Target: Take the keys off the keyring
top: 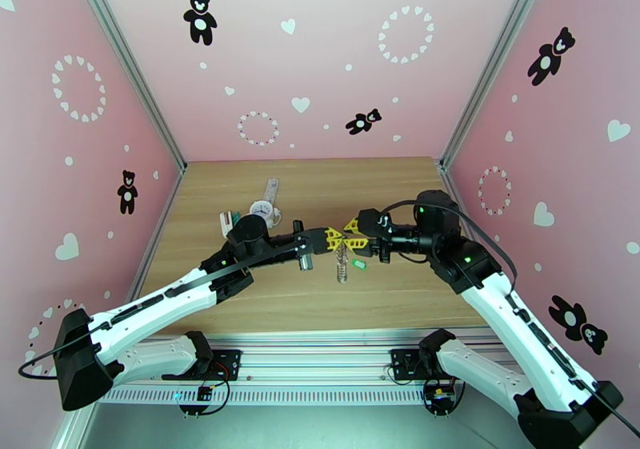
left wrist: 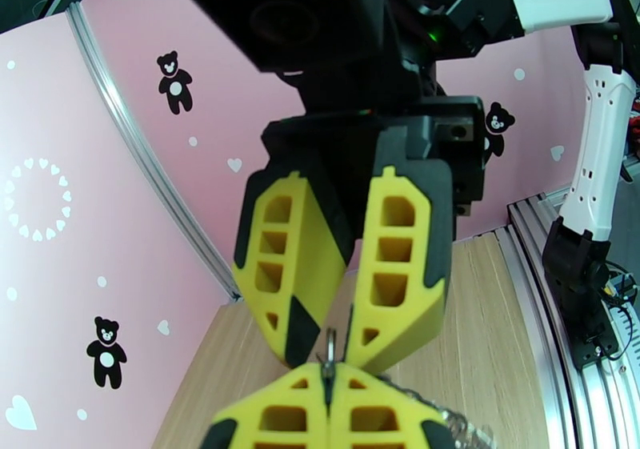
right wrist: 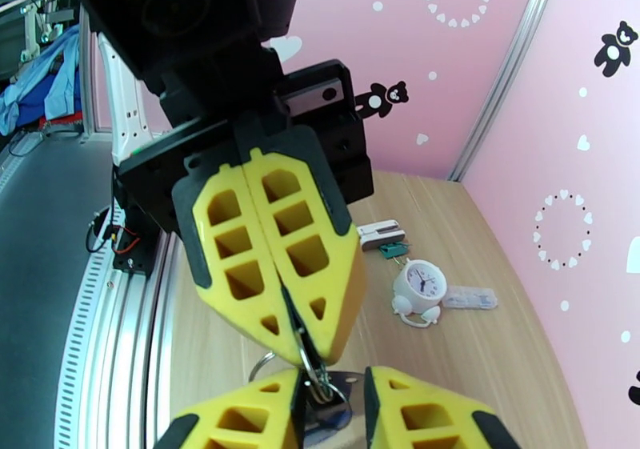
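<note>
Left tool clamps keyring beside right tool; table edges distant.

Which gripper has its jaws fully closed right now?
The left gripper: its yellow fingers meet flush and pinch a silvery ring of the keyring. The right gripper differs in that a clear gap shows between its fingers.

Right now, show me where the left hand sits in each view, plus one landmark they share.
Top external: left hand just below centre, tips pointing right.
Left wrist: bottom edge, tips pointing up.
Right wrist: centre, tips pointing down, shut on the keyring.
Shared landmark: the right hand, meeting it tip to tip.
</note>
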`<move>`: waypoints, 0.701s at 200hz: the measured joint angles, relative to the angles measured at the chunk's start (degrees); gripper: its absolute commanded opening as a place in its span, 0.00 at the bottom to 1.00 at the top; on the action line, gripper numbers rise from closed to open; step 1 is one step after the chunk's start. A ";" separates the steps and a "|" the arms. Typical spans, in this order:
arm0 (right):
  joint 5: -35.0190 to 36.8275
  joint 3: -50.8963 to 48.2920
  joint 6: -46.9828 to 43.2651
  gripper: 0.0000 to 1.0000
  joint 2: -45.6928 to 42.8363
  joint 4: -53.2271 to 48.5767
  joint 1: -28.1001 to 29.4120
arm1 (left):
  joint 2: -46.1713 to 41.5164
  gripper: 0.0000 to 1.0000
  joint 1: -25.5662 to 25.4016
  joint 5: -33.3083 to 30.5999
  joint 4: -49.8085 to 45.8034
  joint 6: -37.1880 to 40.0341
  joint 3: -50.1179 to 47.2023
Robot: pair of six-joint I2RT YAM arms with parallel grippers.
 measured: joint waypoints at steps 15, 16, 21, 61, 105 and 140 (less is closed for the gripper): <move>0.28 0.00 -0.50 0.23 -0.09 -0.61 0.00 | 0.00 0.00 0.02 -0.15 -0.02 0.24 -0.04; 0.31 0.00 -0.48 0.23 -0.09 -0.61 0.00 | 0.00 0.00 0.00 -0.15 -0.02 0.24 -0.04; 0.28 0.00 -0.50 0.22 -0.09 -0.72 0.00 | 0.00 0.00 0.02 -0.15 -0.02 0.26 -0.04; 0.28 0.00 -0.94 0.20 -0.15 -0.90 0.11 | 0.00 0.00 0.00 -0.63 -0.04 0.42 -0.04; 0.66 0.07 -1.14 0.13 -0.28 -1.03 0.44 | 0.00 0.00 0.00 -1.40 -0.42 0.63 -0.04; 1.29 0.11 -1.27 0.07 -0.28 -1.33 0.44 | 0.00 0.00 0.00 -1.42 -1.40 0.66 -0.04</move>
